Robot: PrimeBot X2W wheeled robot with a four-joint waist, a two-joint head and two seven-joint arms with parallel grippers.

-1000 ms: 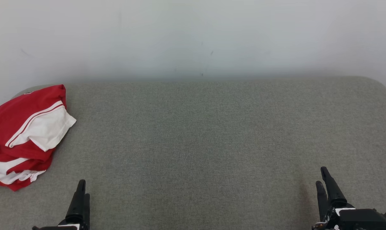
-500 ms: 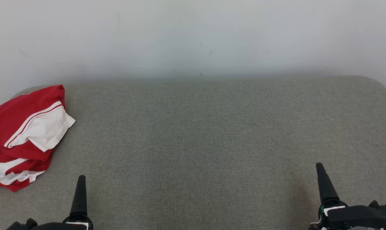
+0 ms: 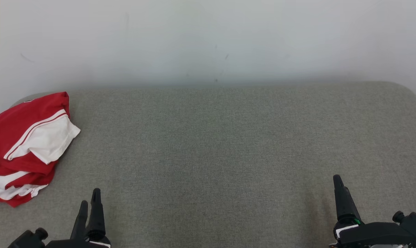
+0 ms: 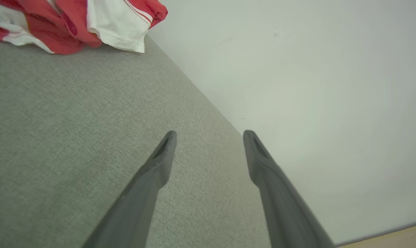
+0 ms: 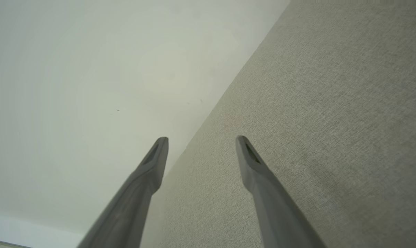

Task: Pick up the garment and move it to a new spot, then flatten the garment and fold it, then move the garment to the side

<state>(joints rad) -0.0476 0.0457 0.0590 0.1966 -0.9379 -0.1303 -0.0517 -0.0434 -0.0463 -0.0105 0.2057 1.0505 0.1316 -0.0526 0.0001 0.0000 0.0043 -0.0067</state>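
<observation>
Garment (image 3: pixel 25 144) unmoved, left gripper (image 3: pixel 90 197) rolled, spread apart, right gripper (image 5: pixel 200 138) shifted, also apart

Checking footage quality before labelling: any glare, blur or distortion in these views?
Head view: soft even light, no glare, garment sharp against the grey table. Left wrist view: wide-angle tilt, table edge diagonal, left fingers looming large. Right wrist view: same tilt, a faint darker patch on the table beside the right fingers.

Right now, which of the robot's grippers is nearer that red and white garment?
Left. The left gripper is near the garment, just below and to its right in the head view, not touching. The right gripper is far off, across the grey surface on the opposite side.
</observation>
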